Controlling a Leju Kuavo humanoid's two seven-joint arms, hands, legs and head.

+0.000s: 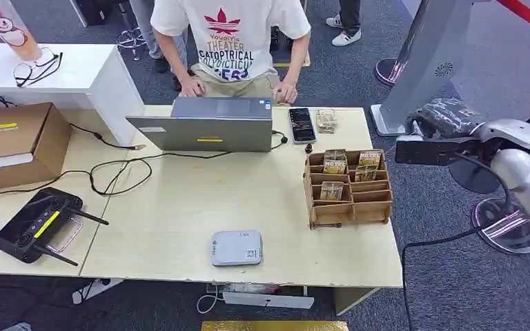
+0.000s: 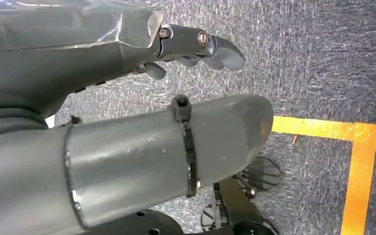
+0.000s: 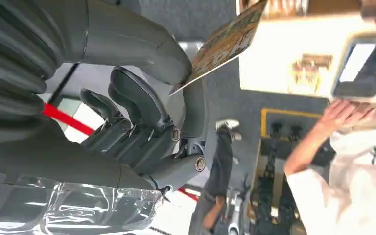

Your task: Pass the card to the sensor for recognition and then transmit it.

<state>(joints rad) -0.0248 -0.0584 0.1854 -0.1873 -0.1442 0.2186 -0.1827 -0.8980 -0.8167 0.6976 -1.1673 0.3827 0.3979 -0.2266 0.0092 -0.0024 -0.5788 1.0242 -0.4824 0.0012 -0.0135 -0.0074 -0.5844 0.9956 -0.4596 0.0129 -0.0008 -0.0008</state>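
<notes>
You see a silver right arm (image 1: pixel 524 162) with black cable; left hand (image 2: pixel 127 147) grey, black zip-tie, brass screws, clear film wrap.

one laptop (image 1: pixel 210 124), one phone (image 1: pixel 301 125), one wooden rack (image 1: pixel 348 189), several people (image 1: pixel 231 41).

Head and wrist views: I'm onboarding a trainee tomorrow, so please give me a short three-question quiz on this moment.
1. True or false: the right hand holds a card.
2. Where is the grey sensor?
A) on top of the cardboard box
B) on the table, near its front edge, closer to the robot than the laptop
C) inside the wooden rack
3. Fill in: the left hand holds nothing and hangs over the carpeted ____.

Key: 1 true; 2 B; 3 floor.
</notes>
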